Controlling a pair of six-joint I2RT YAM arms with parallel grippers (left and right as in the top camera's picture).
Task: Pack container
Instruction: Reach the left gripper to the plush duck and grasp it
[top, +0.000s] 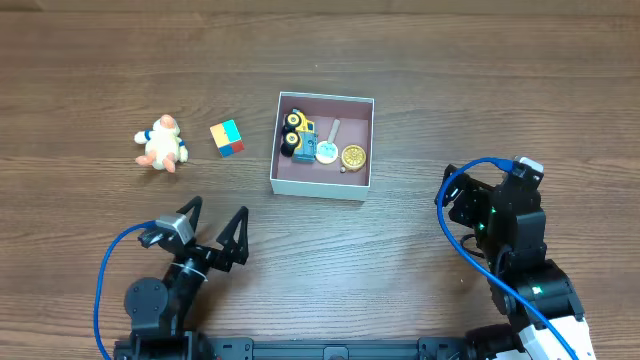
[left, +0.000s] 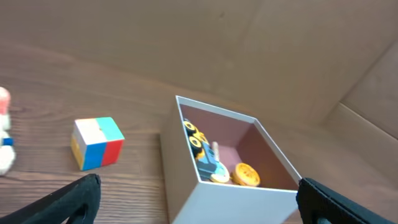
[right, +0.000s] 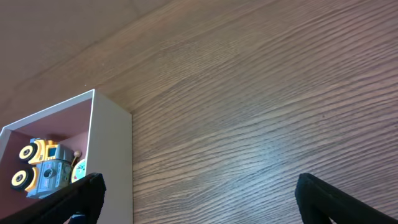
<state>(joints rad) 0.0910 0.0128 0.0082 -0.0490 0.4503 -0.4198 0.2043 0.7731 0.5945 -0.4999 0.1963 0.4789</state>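
Note:
The container (top: 322, 185) is a square white box with a dusty pink inside, at the table's middle. It holds a yellow and blue toy truck (top: 297, 136), a round white and blue piece (top: 326, 152) and a gold disc (top: 353, 156). It also shows in the left wrist view (left: 249, 199) and the right wrist view (right: 112, 155). A plush toy (top: 160, 145) and a coloured cube (top: 227, 138) lie on the table left of the box. The cube also shows in the left wrist view (left: 97, 143). My left gripper (top: 215, 225) is open and empty, below the cube. My right gripper (top: 455, 195) is open and empty, right of the box.
The wooden table (top: 450, 70) spreads around the box. Blue cables (top: 100, 290) run along both arms near the front edge.

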